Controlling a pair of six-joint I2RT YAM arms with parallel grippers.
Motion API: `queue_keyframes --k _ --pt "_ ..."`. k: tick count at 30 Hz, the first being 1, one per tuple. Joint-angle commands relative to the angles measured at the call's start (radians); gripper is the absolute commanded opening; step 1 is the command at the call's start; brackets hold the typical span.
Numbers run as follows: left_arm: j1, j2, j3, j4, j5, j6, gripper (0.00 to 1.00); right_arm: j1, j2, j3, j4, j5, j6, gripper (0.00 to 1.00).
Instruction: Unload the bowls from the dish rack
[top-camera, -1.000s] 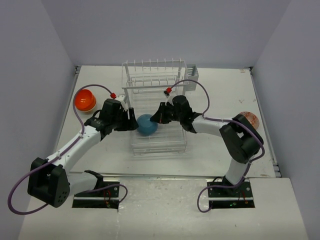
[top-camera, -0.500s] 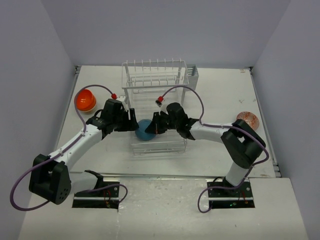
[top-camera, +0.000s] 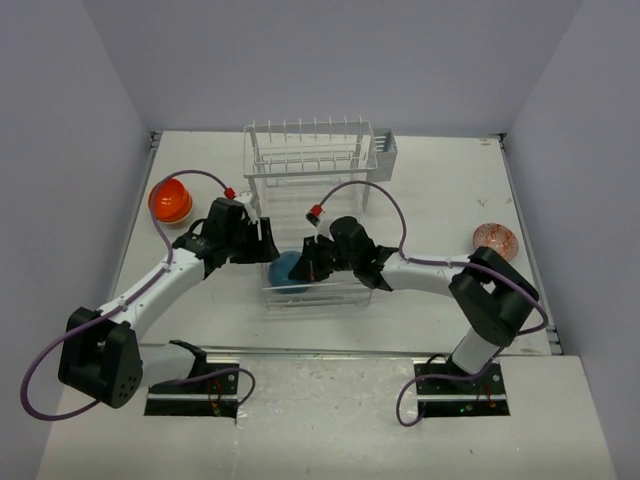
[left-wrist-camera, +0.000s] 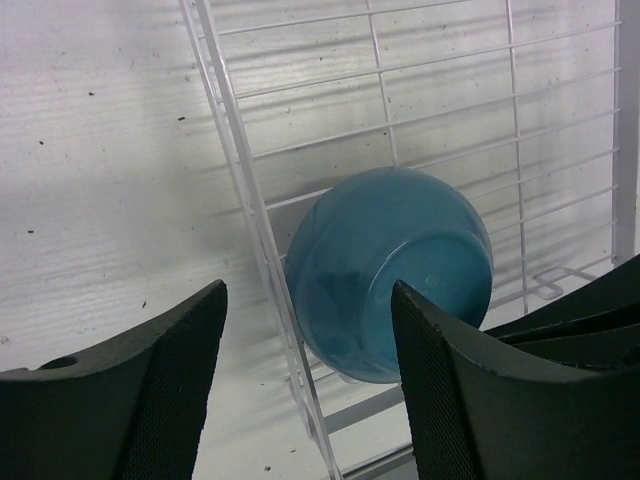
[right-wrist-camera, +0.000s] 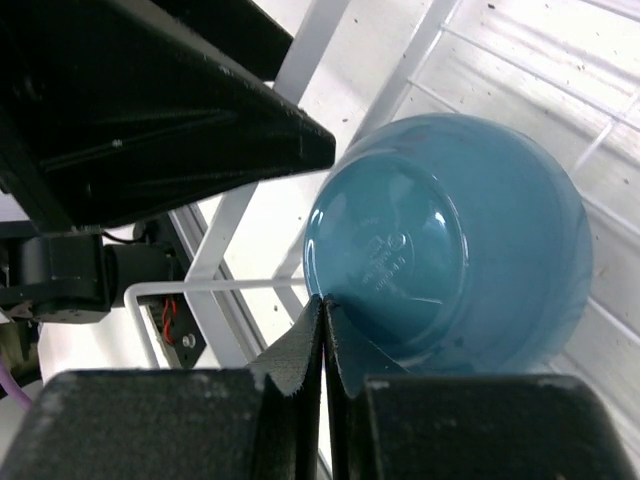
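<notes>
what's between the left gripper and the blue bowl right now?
Left wrist view: a white side rail of the dish rack crosses in front of the blue bowl, just ahead of the left gripper, jaws open. Nothing else there.

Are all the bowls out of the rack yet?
Not yet. Done: an orange bowl and a reddish bowl sit on the table. Still in: the teal bowl, lying in the dish rack, between the open left gripper and shut right gripper. To do: lifting it out.
</notes>
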Motion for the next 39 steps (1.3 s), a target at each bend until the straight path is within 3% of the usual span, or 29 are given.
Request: queue_keyframes --k 1,9,13,17,19,25,30,39 --pt "-0.001 0.002 -0.007 0.035 0.027 -0.002 0.67 0.007 -0.064 -0.019 -0.044 0.041 -0.027 0.0" --pt "-0.001 -0.035 -0.056 0.039 0.089 -0.008 0.65 0.007 -0.166 0.032 -0.143 0.093 -0.045 0.06" --pt "-0.001 -0.037 -0.07 0.039 0.088 -0.003 0.67 0.006 -0.245 0.041 -0.226 0.182 -0.059 0.25" --pt "-0.001 -0.023 -0.07 0.037 0.079 -0.005 0.67 -0.029 -0.314 0.021 -0.295 0.245 -0.045 0.57" --pt "-0.001 -0.02 -0.069 0.039 0.068 -0.007 0.63 -0.077 -0.322 0.005 -0.295 0.223 -0.031 0.7" --pt "-0.001 -0.02 -0.072 0.032 0.056 -0.013 0.42 -0.126 -0.287 -0.087 -0.213 0.112 -0.001 0.9" --pt "-0.001 -0.021 -0.072 0.031 0.056 -0.014 0.34 -0.126 -0.18 -0.088 -0.138 0.005 0.002 0.93" --pt "-0.001 -0.018 -0.073 0.029 0.048 -0.007 0.34 -0.126 -0.083 -0.098 -0.042 -0.049 0.021 0.92"
